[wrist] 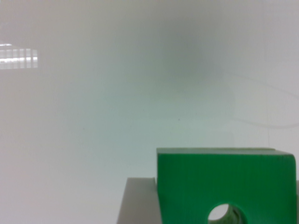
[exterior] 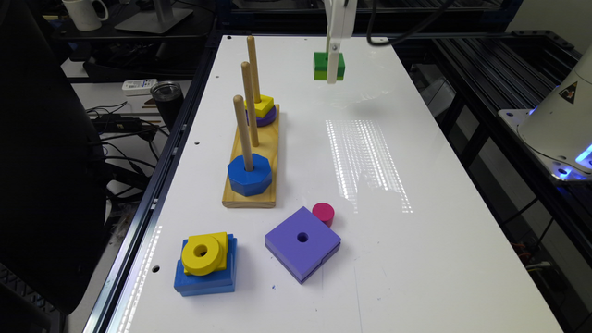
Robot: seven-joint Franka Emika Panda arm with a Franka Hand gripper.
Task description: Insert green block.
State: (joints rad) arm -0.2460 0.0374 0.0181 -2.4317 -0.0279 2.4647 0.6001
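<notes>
Our gripper point(exterior: 331, 69) is clamped on the green block point(exterior: 329, 65), held above the table point(exterior: 416, 231), well apart from the pegs point(exterior: 249, 104). We should level its hole over a peg tip before lowering.

Bare table point(exterior: 370, 152) lies open on the exterior view's right; three upright pegs point(exterior: 249, 104) stand opposite.

I count three wooden pegs point(exterior: 244, 132) on one wooden base point(exterior: 249, 196). Blocks: one green block point(exterior: 323, 65) in my claw point(exterior: 332, 69), two blue, three yellow, two purple, one pink cylinder point(exterior: 323, 213). One desk point(exterior: 416, 259).
</notes>
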